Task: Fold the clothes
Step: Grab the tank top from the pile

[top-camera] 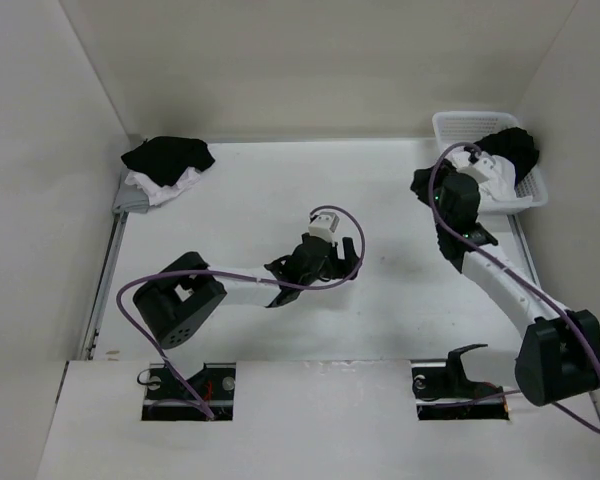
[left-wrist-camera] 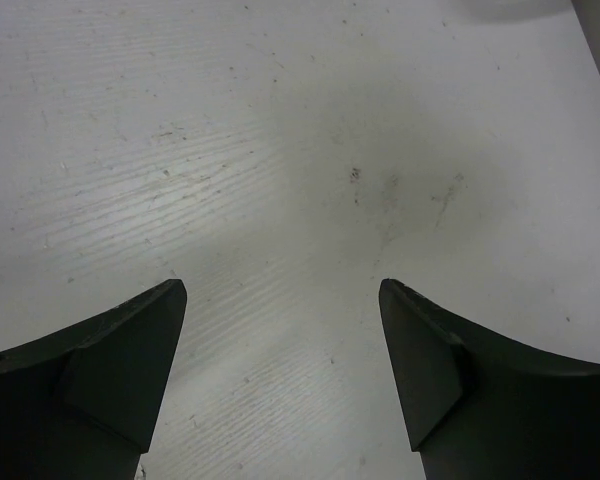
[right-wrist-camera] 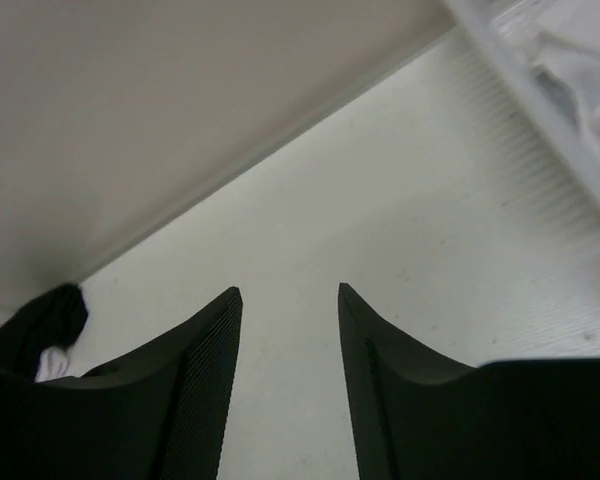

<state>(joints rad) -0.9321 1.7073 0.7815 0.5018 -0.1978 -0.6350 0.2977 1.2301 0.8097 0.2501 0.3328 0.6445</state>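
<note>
White walls [top-camera: 310, 60] box in a scuffed white table [left-wrist-camera: 280, 120]; the left gripper [left-wrist-camera: 282, 290] gapes wide, the right gripper [right-wrist-camera: 290, 290] stands parted, both empty.

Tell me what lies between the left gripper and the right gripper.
Only bare white tabletop lies between the left gripper and the right gripper. The top external view shows this.
</note>
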